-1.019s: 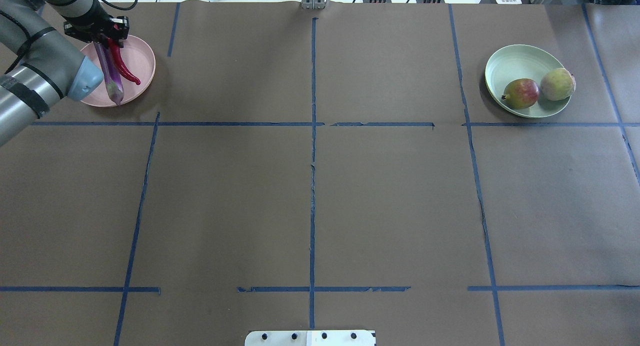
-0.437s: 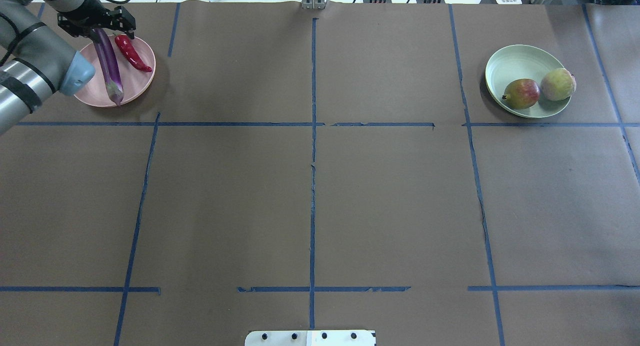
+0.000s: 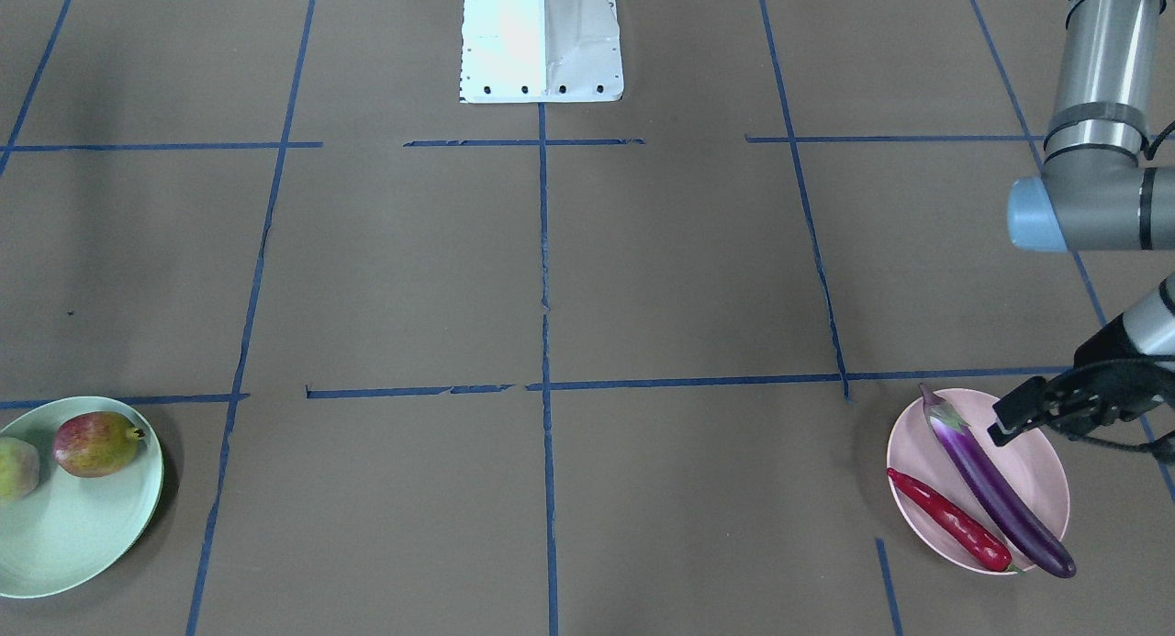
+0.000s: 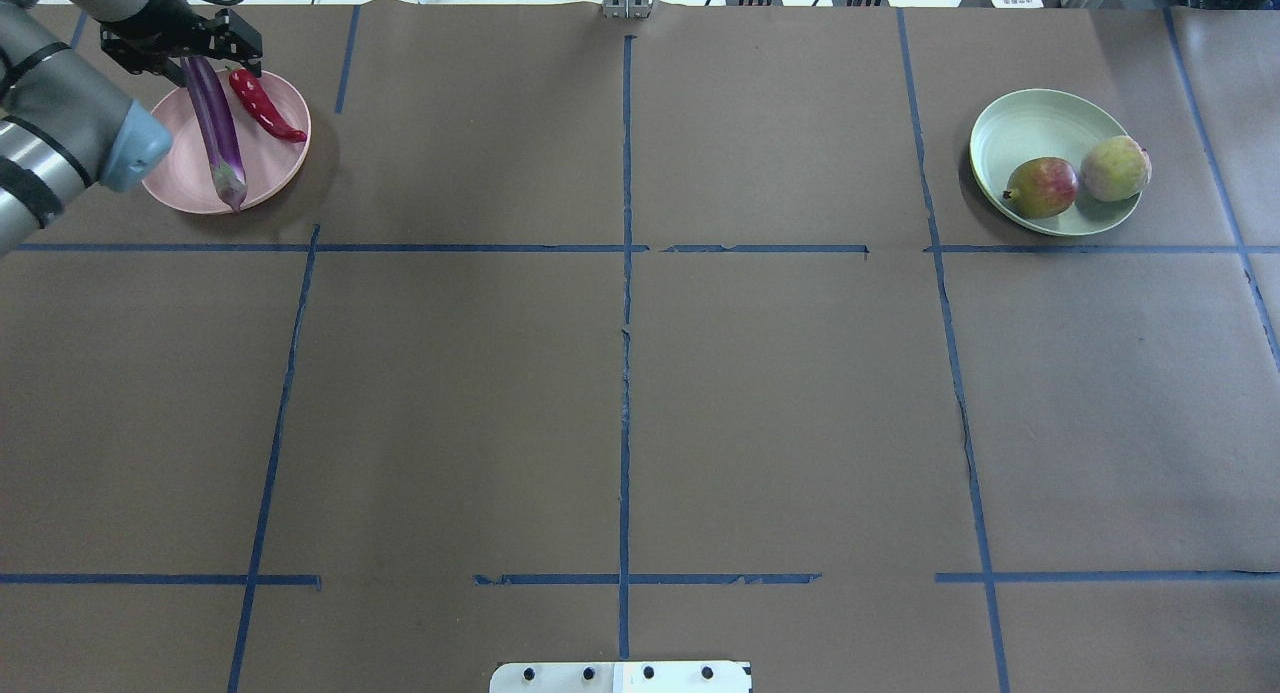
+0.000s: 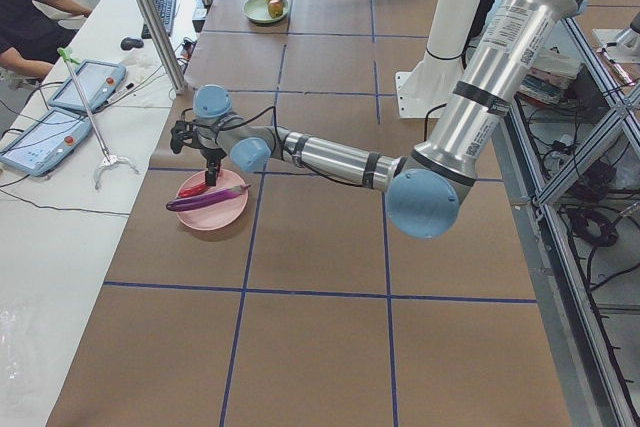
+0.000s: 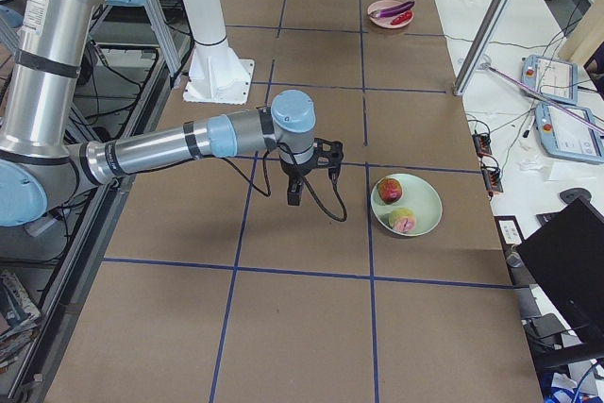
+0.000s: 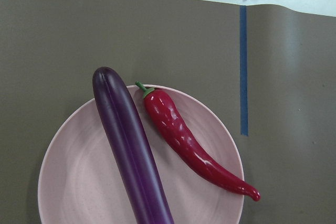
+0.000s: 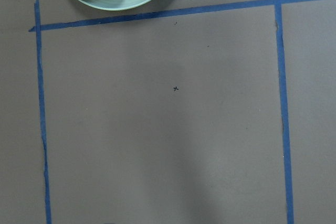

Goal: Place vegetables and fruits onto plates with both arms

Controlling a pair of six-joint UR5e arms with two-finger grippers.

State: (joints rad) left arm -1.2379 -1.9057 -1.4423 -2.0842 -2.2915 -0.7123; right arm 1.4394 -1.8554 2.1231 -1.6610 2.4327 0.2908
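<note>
Overhead exterior view gives us the whole sorting at once. Near the worktop's far left corner, the pale pink plate (image 4: 268,168) carries both vegetables. The eggplant (image 4: 215,123) lies across the plate's middle with its ends at or past the rim (it is longer than the plate is wide, so it can only bridge it). The chili pepper (image 4: 262,108) lies just beside it and roughly parallel, which we judge is how two long shapes share one dish. The left tool (image 4: 178,45) hangs above the plate. It has hold of nothing, its jaws stand wide open, and its own wrist view shows no fingertips. Near the far right corner, the pale green plate (image 4: 1030,123) holds the peach (image 4: 1115,168) and the red-yellow-green fruit (image 4: 1042,187) side by side, on the half nearer the robot, where the wall likely stops them rolling. The right tool (image 6: 294,191) hangs over bare worktop, inward of that plate. Only the side camera shows it, with its jaws wide open. We judge the sorting done.
</note>
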